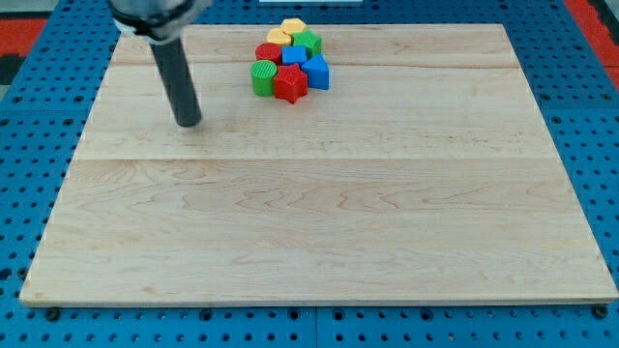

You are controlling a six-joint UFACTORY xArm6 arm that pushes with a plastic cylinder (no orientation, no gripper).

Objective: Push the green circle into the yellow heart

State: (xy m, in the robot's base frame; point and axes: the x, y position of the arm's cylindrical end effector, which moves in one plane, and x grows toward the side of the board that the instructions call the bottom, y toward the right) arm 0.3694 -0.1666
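Observation:
The green circle (263, 77) lies at the lower left of a tight cluster of blocks near the view's top centre. The yellow heart (280, 38) lies at the cluster's top left, with a red round block (268, 52) between the two. Another yellow block (293, 26), a green star-like block (309, 42), a blue block (294, 55), a red star (289, 83) and a second blue block (317, 72) fill out the cluster. My tip (189, 123) rests on the board to the left of and below the green circle, well apart from it.
The wooden board (319, 222) lies on a blue perforated table (29, 145). The cluster sits close to the board's top edge. The dark rod (174, 68) rises from the tip toward the view's top left.

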